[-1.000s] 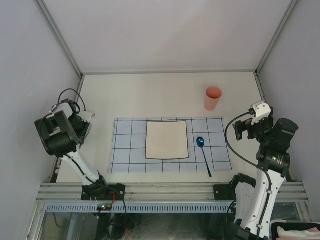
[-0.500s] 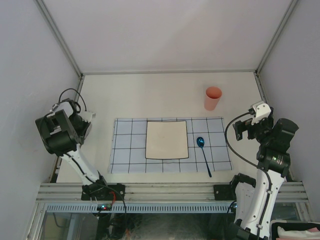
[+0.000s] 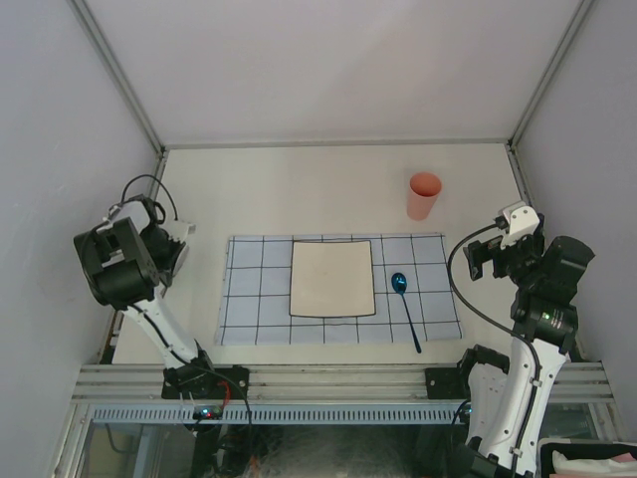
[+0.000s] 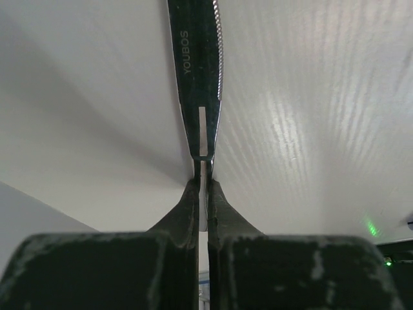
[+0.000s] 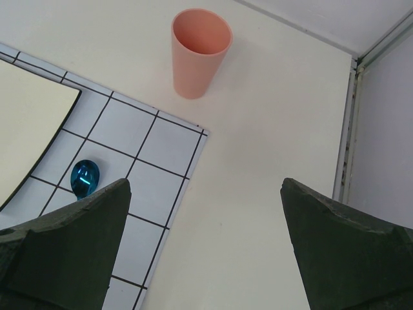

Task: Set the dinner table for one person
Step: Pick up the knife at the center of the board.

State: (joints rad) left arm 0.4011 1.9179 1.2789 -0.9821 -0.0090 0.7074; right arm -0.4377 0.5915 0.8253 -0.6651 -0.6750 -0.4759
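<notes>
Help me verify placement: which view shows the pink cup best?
Right wrist: the pink cup stands large and upright, rim and wall clear, just off the checked cloth. Top external shows it small; left wrist misses it.

Plate (image 3: 332,278) on the mat (image 3: 254,299), spoon (image 3: 405,304) right of it, cup (image 3: 424,196) behind on dinner table (image 3: 299,189).

A pink cup (image 5: 200,55) stands upright on the bench (image 5: 271,129), just beyond the gridded cloth (image 5: 139,165); a blue spoon (image 5: 84,177) lies on the cloth.
</notes>
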